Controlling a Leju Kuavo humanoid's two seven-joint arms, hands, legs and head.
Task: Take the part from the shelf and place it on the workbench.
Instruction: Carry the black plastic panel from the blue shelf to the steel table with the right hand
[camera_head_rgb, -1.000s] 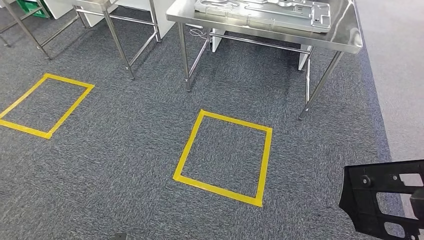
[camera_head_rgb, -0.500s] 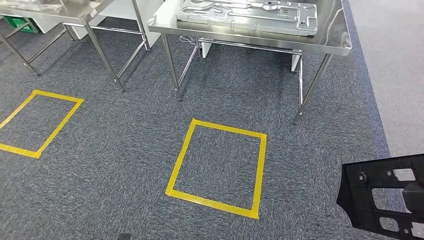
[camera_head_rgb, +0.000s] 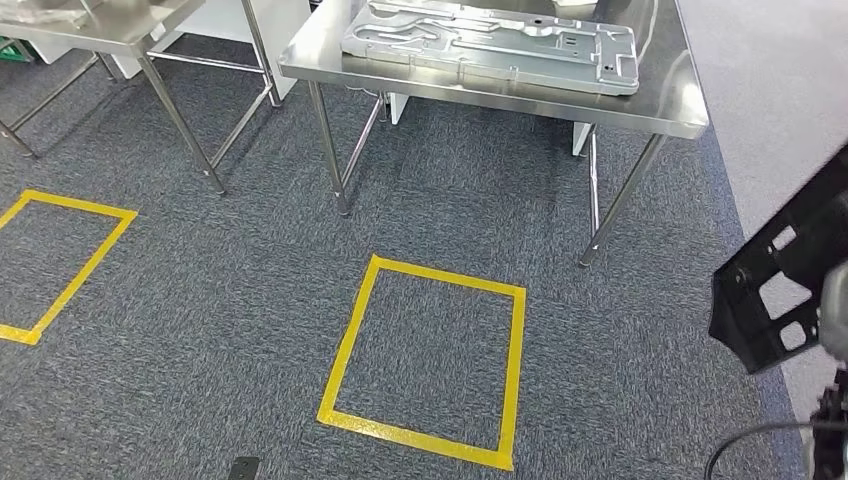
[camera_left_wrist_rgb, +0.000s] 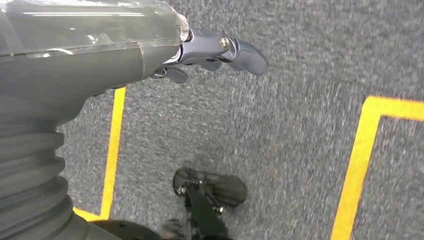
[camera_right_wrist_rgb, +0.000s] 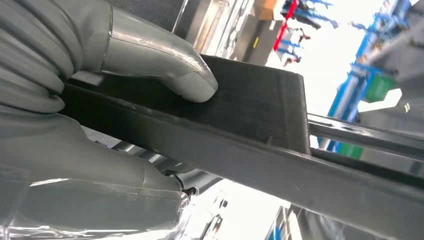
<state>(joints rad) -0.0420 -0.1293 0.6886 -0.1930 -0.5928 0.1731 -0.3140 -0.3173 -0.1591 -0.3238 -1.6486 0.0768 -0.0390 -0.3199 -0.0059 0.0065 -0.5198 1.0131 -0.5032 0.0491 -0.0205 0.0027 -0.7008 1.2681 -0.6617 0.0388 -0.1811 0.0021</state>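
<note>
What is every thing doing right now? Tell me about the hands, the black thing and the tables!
black part: held by the right hand, tilted, up off the floor.
right hand: grips the black part, thumb pressed on it.
left hand: holds nothing, hangs over the carpet.
workbench: standing, a silver metal plate lies flat on it.
yellow tape square: stuck flat on the carpet.

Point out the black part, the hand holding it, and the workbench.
black part (camera_head_rgb: 775, 290), head view, on its cut-out frame.
right hand (camera_right_wrist_rgb: 150, 55), right wrist view, on the thumb pressing the part.
workbench (camera_head_rgb: 680, 105), head view, on bare steel top near its right edge.
</note>
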